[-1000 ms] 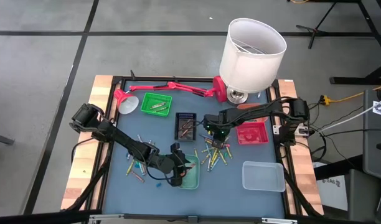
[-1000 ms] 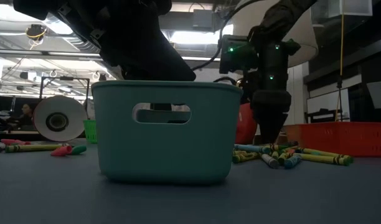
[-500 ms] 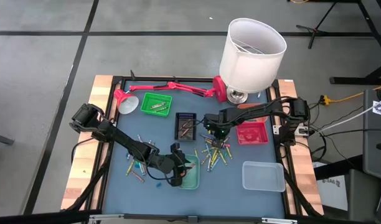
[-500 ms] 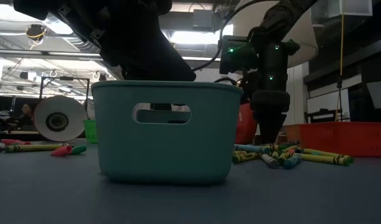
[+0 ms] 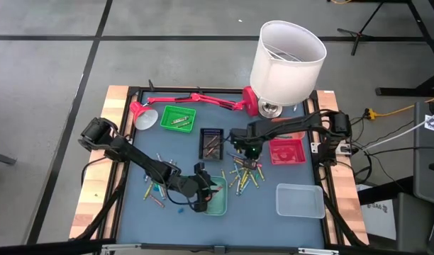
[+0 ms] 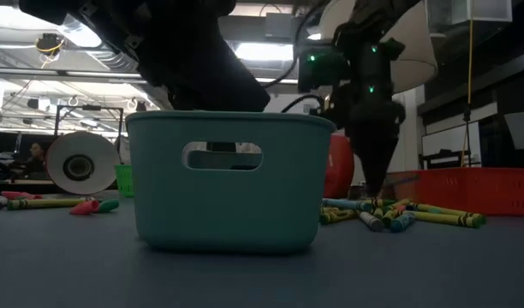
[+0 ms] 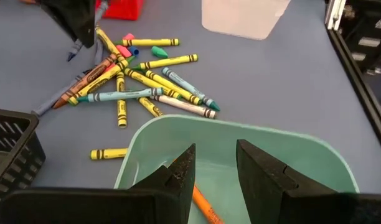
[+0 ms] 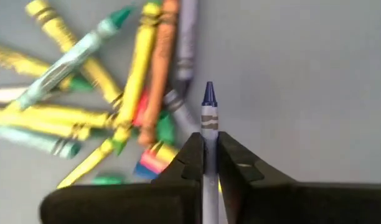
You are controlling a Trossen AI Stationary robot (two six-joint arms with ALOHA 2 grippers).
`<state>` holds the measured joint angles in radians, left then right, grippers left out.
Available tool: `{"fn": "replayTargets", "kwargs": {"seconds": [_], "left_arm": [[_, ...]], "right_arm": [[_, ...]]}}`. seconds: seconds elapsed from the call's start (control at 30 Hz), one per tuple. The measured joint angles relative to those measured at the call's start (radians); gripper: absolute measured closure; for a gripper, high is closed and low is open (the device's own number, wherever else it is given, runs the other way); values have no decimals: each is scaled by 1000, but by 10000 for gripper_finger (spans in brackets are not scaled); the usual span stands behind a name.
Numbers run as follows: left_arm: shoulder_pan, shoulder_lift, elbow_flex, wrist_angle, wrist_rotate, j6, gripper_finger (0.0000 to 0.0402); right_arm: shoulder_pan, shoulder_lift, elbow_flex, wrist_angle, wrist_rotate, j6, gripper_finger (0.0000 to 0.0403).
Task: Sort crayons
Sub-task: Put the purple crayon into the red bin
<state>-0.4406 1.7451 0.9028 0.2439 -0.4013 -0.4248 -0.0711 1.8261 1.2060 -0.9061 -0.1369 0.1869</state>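
My right gripper [image 5: 247, 150] hangs over the crayon pile [image 5: 244, 173] at mid-table, fingers pointing down, shut on a blue crayon [image 8: 208, 115]. The pile also shows in the low view [image 6: 399, 214] and the left wrist view [image 7: 141, 81]. My left gripper [image 7: 215, 165] is open over the teal tray [image 5: 215, 200], its fingers just inside the tray's rim [image 7: 240, 134]. An orange crayon [image 7: 206, 208] lies on the tray's floor below them. More crayons [image 5: 157, 191] lie on the mat to the left of the tray. My right gripper pinches the blue crayon's shaft [image 8: 208, 140] between its two fingers. The crayon lies across the fingers, and its pointed tip [image 8: 208, 93] sticks out to one side. The fingers come from above, slightly slanted. The crayon points sideways above the mat beside the pile.
A green tray [image 5: 178, 118], a black tray [image 5: 212, 142], a red tray [image 5: 286, 151] and a clear tray [image 5: 300, 200] stand around the pile. A red desk lamp [image 5: 196, 99] lies along the far edge, next to a white shade [image 5: 286, 53].
My right gripper has risen a little above the crayon pile and tipped to a slant, as the low view shows.
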Motion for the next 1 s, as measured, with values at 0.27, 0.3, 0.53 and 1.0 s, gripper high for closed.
{"fn": "replayTargets", "kwargs": {"seconds": [0.27,0.3,0.53,1.0], "left_arm": [[-1,-102,0,-93,28,51,302],[-1,-121,0,-111,28,52,302],[-4,-252,1,-288,46,12,302],[-77,-374,0,-615,274,-302,302]], "right_arm": [[19,-61,92,-161,-50,-64,380],[29,-80,92,-170,-49,-67,380],[113,-205,92,-248,36,-69,378],[211,-410,-93,-273,174,-4,377]]}}
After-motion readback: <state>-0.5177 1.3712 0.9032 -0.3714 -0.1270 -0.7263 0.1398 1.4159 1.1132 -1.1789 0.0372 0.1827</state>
